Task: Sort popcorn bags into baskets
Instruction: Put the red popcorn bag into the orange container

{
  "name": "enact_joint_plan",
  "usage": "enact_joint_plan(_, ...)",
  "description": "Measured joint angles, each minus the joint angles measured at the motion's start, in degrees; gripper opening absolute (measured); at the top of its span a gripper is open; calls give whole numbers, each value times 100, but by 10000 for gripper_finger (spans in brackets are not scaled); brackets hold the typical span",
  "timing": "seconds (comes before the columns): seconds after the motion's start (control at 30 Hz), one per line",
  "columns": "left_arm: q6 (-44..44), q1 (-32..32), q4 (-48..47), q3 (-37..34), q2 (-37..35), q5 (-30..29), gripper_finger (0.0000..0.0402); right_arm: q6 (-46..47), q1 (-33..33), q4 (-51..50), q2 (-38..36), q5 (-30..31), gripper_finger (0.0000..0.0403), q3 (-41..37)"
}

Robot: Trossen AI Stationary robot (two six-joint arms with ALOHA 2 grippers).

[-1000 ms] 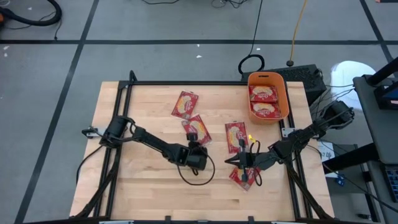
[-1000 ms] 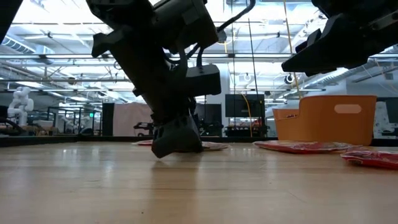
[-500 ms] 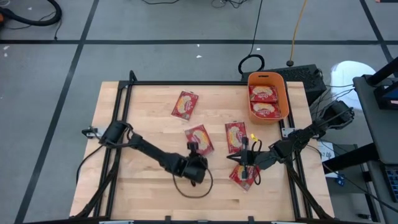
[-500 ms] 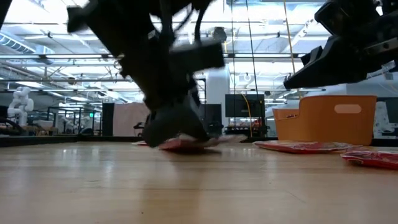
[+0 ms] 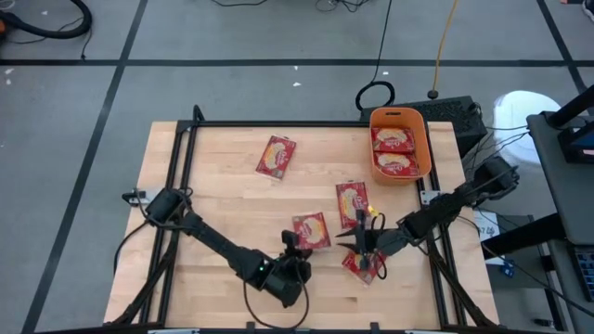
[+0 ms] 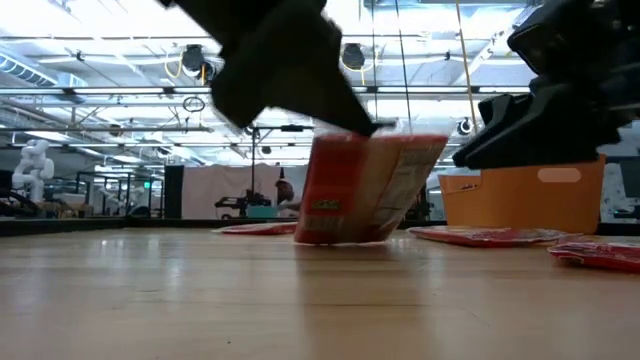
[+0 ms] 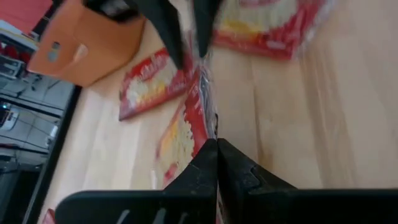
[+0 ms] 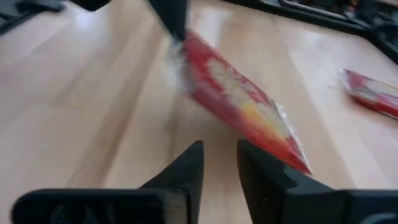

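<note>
My left gripper (image 5: 297,249) is shut on a red popcorn bag (image 5: 312,229) near the table's middle front; the low view shows that bag (image 6: 365,190) tilted steeply. My right gripper (image 5: 358,238) hovers open just right of it, above another bag (image 5: 365,265) lying flat, and holds nothing. Its wrist view has the held bag (image 8: 239,102) straight ahead of the fingers. Two more bags (image 5: 277,156) (image 5: 352,202) lie flat on the wood. The orange basket (image 5: 419,139) at the far right holds two bags (image 5: 393,139). My left gripper pinches one edge of the bag (image 7: 210,132) between its two fingers, which slant down from the table's near left. The bag hangs tilted below the fingers (image 6: 340,110), seen edge-on in the wrist view. Whether its lower edge (image 6: 335,238) touches the wood, I cannot tell.
The table's black frame rails (image 5: 186,167) run along its left and right sides. Bare wood (image 5: 213,186) lies left of the bags. A cable loop (image 5: 278,292) hangs from the left arm near the front edge. Black equipment (image 5: 459,116) stands behind the basket.
My left gripper has moved toward the table's near edge and a little right, rising off the wood. The bag went with it: it slid from the middle toward the right gripper and tipped up from flat to steeply tilted. My right gripper has sunk slightly.
</note>
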Motion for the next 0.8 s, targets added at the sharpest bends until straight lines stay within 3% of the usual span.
enact_joint_plan(0.13,-134,-70,12,160,-2,-42,2,-511,157,705,443,9,123,190)
enact_joint_plan(0.2,-146,-103,1,224,-2,-40,2,-846,236,739,601,302,139,440)
enact_joint_plan(0.33,-144,-133,-78,344,-3,-49,2,-1380,337,515,915,1135,171,1002)
enact_joint_plan(0.47,-210,-143,-288,398,-4,-81,3,-1389,337,-207,1102,1167,194,1429)
enact_joint_plan(0.67,-85,-149,-249,398,-4,-78,2,-1225,280,-703,1249,1006,192,1534)
enact_joint_plan(0.8,243,-149,32,398,-4,-44,4,-1107,192,-658,1247,865,159,1534)
